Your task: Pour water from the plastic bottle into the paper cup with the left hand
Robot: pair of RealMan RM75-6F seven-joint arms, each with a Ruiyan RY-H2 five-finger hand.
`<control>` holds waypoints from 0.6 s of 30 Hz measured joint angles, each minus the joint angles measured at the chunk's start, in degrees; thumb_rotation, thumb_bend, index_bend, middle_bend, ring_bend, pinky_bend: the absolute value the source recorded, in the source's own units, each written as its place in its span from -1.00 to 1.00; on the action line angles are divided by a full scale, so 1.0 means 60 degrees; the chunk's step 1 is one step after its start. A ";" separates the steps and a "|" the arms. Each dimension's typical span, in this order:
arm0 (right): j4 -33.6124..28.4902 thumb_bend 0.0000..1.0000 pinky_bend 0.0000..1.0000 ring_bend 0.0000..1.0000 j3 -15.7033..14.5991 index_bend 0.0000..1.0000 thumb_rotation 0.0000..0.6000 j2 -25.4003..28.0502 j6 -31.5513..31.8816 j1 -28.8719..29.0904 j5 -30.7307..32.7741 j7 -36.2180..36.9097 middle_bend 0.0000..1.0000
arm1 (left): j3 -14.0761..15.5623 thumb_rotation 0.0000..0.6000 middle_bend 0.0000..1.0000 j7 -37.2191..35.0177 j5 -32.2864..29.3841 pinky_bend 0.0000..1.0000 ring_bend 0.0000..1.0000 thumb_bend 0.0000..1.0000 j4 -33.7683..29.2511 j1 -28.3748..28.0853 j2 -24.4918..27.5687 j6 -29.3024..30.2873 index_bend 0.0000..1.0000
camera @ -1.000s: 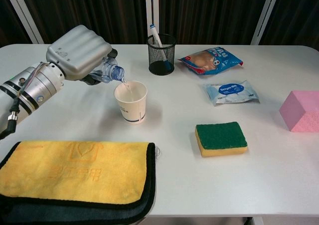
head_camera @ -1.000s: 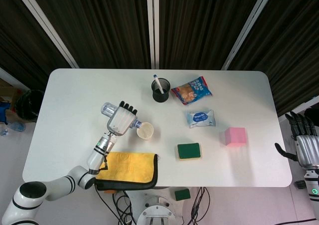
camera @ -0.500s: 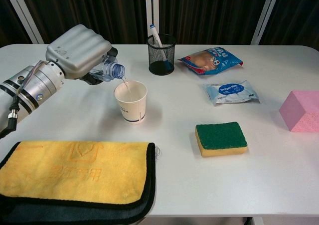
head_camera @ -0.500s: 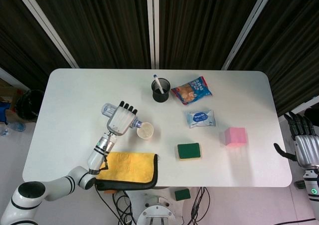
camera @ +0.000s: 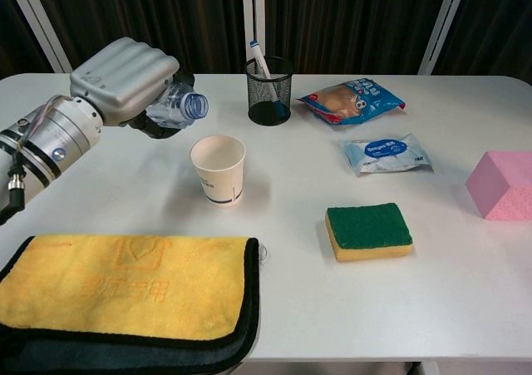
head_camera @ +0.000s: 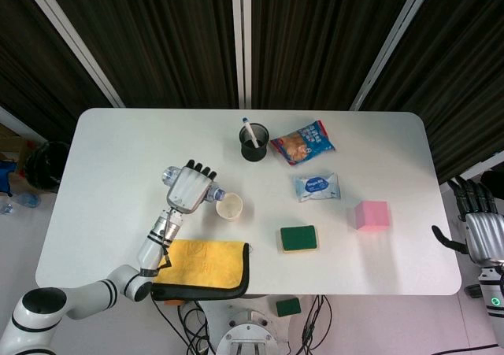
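Observation:
My left hand (camera: 125, 80) (head_camera: 190, 188) grips a clear plastic bottle (camera: 177, 107) (head_camera: 216, 194), held nearly level with its open mouth pointing right. The mouth hangs above and just left of the white paper cup (camera: 219, 169) (head_camera: 230, 207), which stands upright on the table. No stream runs from the bottle. Most of the bottle's body is hidden under the hand. My right hand (head_camera: 479, 225) hangs off the table's right edge, fingers apart and holding nothing.
A yellow cloth (camera: 125, 288) lies at the front left. A black mesh pen holder (camera: 269, 90), a snack bag (camera: 352, 98), a wipes pack (camera: 386, 154), a green sponge (camera: 368, 230) and a pink block (camera: 501, 185) lie to the right of the cup.
The left hand has drawn back to the left and levelled the bottle. The mouth has left the cup's rim and the water stream has stopped.

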 measured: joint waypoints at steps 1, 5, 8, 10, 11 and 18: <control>-0.0008 -0.53 -1.00 -1.00 -0.0003 -1.00 0.95 0.0001 -0.0002 0.0001 -0.0004 -0.0009 -1.00 | -0.0021 1.00 0.54 -0.0222 -0.0015 -0.09 0.23 -0.26 -0.0026 0.0037 0.0004 0.0049 0.64; -0.0043 -0.53 -1.00 -1.00 -0.0008 -1.00 0.94 0.0009 -0.0001 0.0008 -0.0019 -0.0055 -1.00 | -0.0149 1.00 0.54 -0.1375 -0.0151 -0.09 0.23 -0.25 -0.0096 0.0299 0.0004 0.0341 0.64; -0.0073 -0.53 -1.00 -1.00 -0.0008 -1.00 0.94 0.0012 -0.0003 0.0014 -0.0024 -0.0100 -1.00 | -0.0257 1.00 0.54 -0.2341 -0.0250 -0.09 0.23 -0.25 -0.0131 0.0527 0.0002 0.0597 0.64; -0.0102 -0.53 -1.00 -1.00 -0.0005 -1.00 0.95 0.0005 0.0013 0.0019 -0.0035 -0.0134 -1.00 | -0.0328 1.00 0.54 -0.3007 -0.0296 -0.09 0.23 -0.24 -0.0129 0.0671 -0.0011 0.0784 0.64; -0.0112 -0.53 -1.00 -1.00 -0.0004 -1.00 0.95 0.0002 0.0013 0.0022 -0.0038 -0.0146 -1.00 | -0.0383 1.00 0.54 -0.3491 -0.0338 -0.09 0.23 -0.24 -0.0131 0.0766 -0.0020 0.0888 0.64; -0.0215 -0.53 -1.00 -1.00 -0.0015 -1.00 0.94 0.0003 0.0005 0.0050 -0.0077 -0.0269 -1.00 | -0.0863 1.00 0.54 -0.6623 -0.0849 -0.06 0.23 -0.24 -0.0252 0.1293 -0.0038 0.1102 0.64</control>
